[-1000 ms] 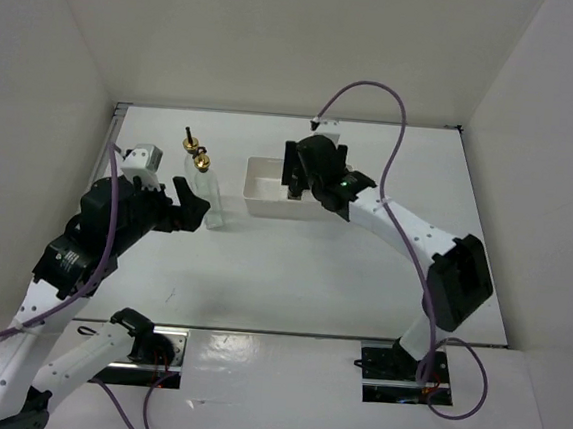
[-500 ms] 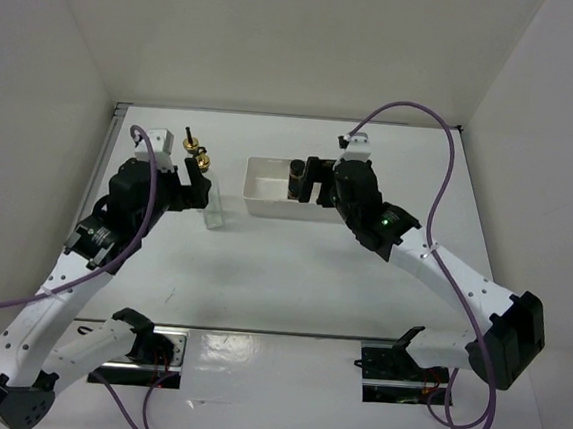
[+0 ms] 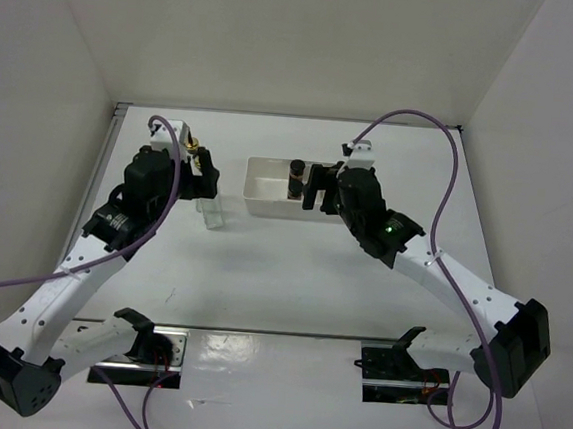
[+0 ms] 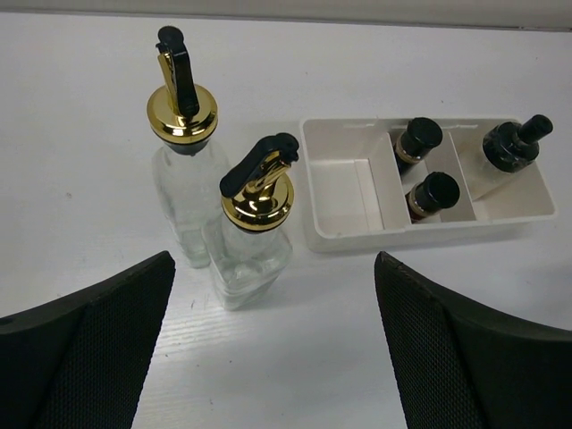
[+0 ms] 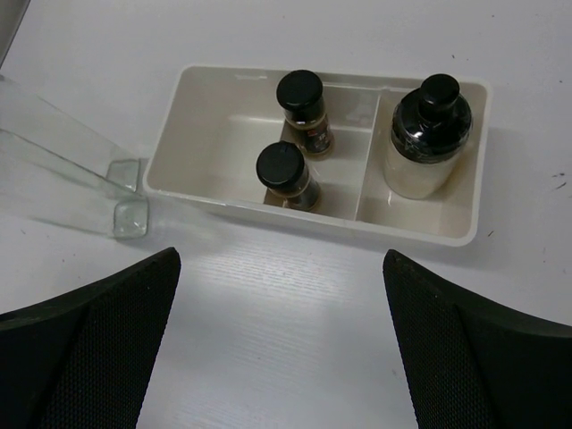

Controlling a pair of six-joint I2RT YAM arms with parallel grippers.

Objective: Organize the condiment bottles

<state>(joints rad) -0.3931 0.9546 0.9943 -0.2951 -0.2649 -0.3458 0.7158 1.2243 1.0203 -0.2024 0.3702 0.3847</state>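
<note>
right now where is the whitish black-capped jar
Right wrist view: the whitish jar stands in the tray's right-end compartment, next to the two dark spice jars in the middle one.

Bright, even light greets you: highlights glint on the glass bottles (image 4: 250, 259), glare streaks the table (image 3: 291, 275) at its near edge.

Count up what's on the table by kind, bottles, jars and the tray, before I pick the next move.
Tall glass bottles with gold pourers: 2
Small dark black-capped jars: 2
Whitish black-capped jar: 1
White tray: 1
Total: 6
</note>
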